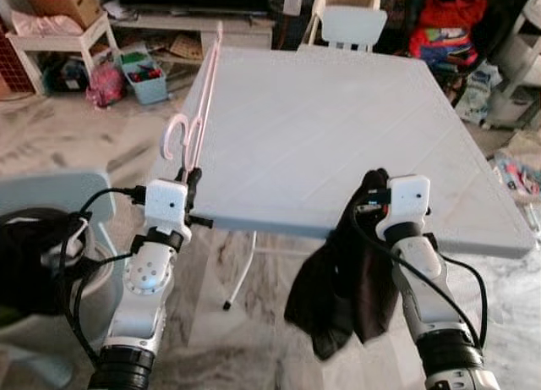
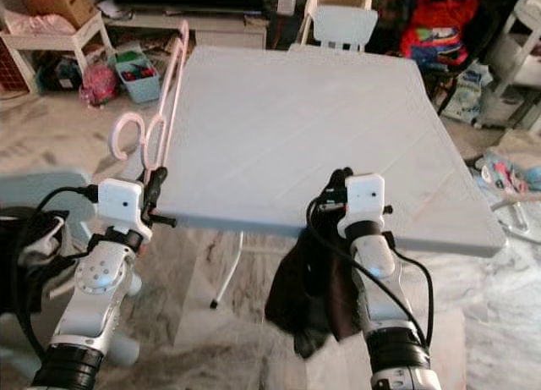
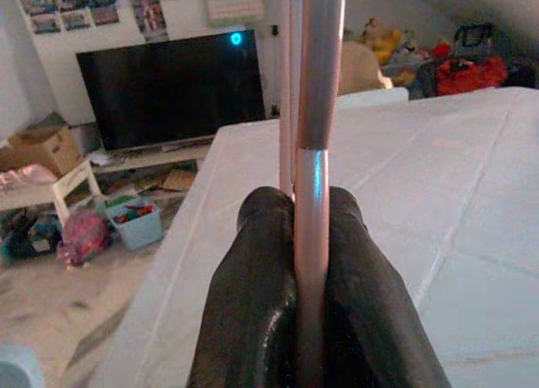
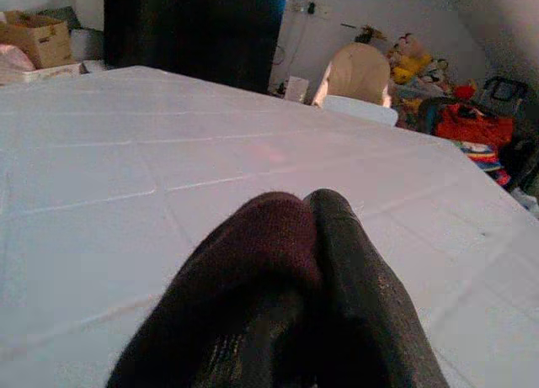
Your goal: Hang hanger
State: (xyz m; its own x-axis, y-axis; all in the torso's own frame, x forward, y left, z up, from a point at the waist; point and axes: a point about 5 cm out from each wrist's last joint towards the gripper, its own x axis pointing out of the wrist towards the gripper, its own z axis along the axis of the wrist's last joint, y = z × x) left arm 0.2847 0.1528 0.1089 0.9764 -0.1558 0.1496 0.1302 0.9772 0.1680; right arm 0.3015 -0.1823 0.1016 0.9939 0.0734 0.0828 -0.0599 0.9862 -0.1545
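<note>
**Pink hanger in our left grip, dark cloth in our right, both at the table's near edge**

Our left gripper (image 3: 310, 262) is clamped tight on the pink hanger (image 1: 203, 98), and our left wrist view makes it plain: the two black fingers (image 3: 253, 287) press on either side of a thin pink bar with no gap left. That view hides the hook; from the head we get the rest, with the hanger rising from the gripper along the left edge of the table (image 1: 338, 136), its curled hook (image 1: 176, 134) looping out just above the fingers, over the floor side.

Over to our right gripper (image 1: 372, 187). It sits at the table's near edge with dark cloth (image 1: 342, 293) bunched in it. Our right wrist view shows one finger wrapped in dark reddish fabric (image 4: 261, 245) pressed flat against the other black finger (image 4: 349, 253), so it is closed on the cloth. From the head we see what the wrist cannot: the cloth hangs down below the tabletop, in front of the table leg (image 1: 241, 276).

Beyond the table, a white chair (image 1: 352, 24) stands at the far side, a red bag (image 1: 446, 22) lies to its right, and a television (image 3: 173, 89) sits against the wall.
</note>
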